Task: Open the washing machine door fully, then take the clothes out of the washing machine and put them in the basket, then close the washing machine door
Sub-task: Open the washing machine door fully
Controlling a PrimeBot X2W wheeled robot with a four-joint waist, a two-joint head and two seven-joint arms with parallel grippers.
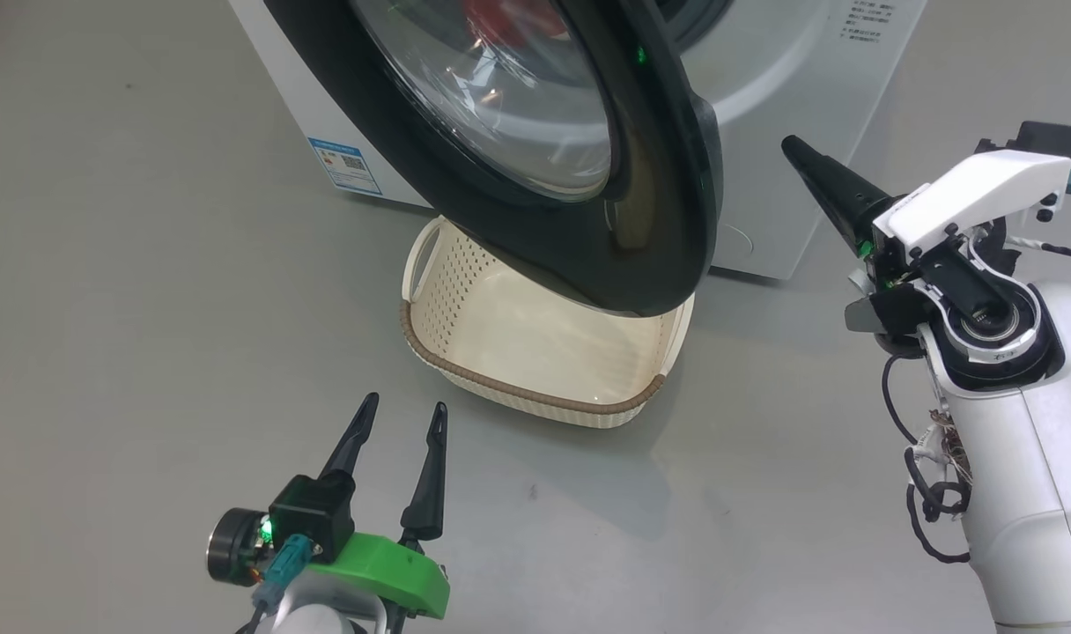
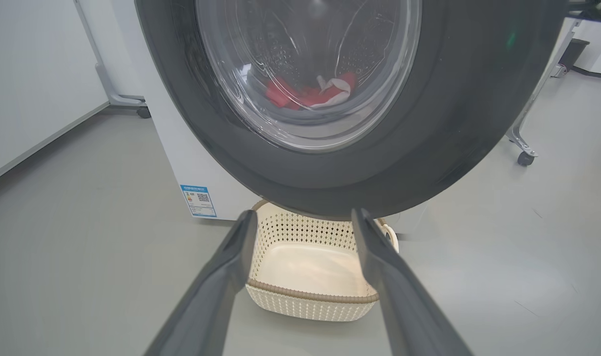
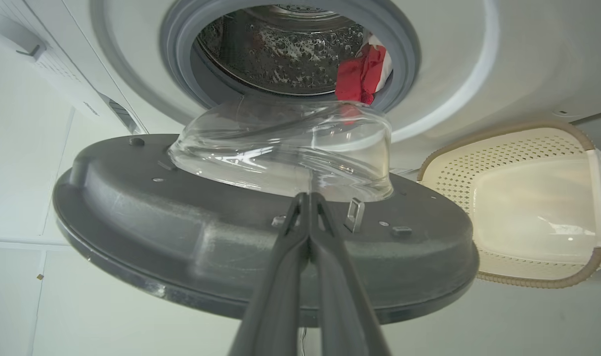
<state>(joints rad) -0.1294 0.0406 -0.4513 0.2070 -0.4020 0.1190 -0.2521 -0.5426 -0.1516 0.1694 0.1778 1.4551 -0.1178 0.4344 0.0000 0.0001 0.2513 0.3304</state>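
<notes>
Before the door [image 1: 676, 202] your left hand [image 1: 406, 402] hangs wide open and empty, your right hand [image 3: 308, 198], closed on nothing, points at its inner side; clothes [image 2: 310, 94] lie behind it, basket [image 1: 452, 282] beneath.

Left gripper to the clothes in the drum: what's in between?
The washing machine door, part open, stands across that line. In the left wrist view the clothes show through its glass, past the open left gripper. The basket sits below.
</notes>
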